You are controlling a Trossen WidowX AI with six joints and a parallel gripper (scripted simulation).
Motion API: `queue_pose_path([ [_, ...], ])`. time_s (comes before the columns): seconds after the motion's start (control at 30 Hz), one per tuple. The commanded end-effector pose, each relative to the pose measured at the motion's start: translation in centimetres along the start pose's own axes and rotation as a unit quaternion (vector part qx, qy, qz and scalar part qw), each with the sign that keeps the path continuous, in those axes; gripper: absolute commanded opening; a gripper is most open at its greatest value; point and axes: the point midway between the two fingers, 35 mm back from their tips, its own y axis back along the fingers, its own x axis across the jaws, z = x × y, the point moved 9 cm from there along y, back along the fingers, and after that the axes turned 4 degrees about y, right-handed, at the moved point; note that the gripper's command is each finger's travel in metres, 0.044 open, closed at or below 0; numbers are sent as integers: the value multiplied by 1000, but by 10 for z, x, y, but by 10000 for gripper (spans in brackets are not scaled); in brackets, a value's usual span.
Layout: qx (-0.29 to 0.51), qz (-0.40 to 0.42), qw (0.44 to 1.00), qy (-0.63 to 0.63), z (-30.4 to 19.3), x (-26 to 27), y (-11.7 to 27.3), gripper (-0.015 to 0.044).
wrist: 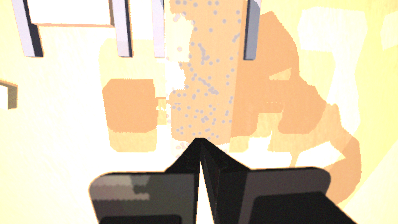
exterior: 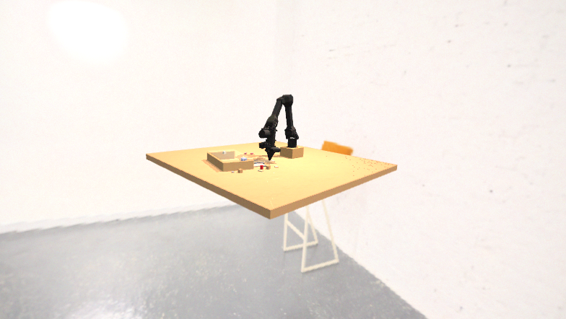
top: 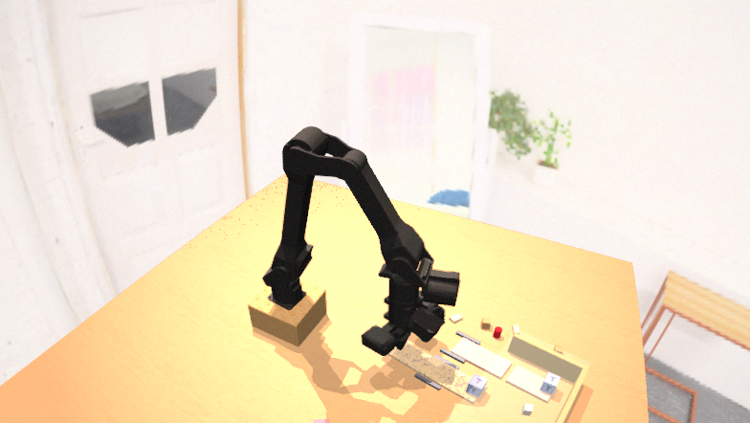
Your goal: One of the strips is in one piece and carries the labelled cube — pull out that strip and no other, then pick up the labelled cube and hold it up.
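Since your gripper (top: 397, 344) (exterior: 270, 159) (wrist: 199, 142) is shut tight with nothing in it, right at the near end of the speckled strip (top: 428, 365) (wrist: 202, 75), I'd guess you're dragging that one by fingertip friction. Going outward, it runs between the dark rails, and the labelled cube (top: 474, 382) sits on its far end. That strip looks like one piece to me, so good pick. Beyond it, your white strip (top: 480, 357) is split, with the second cube (top: 550, 383) on the separate far piece (top: 527, 382) by the tray (top: 583, 370). Pull looks well along, can't tell if it's finished; grasping and lifting the cube are still left.
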Motion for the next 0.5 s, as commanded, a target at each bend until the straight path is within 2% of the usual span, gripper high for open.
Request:
queue_pose_path([
  [0.0, 18, -4, 1000, 1, -14, -1, -6, 0],
  [0.47, 18, -4, 1000, 1, -30, 0, -5, 0],
])
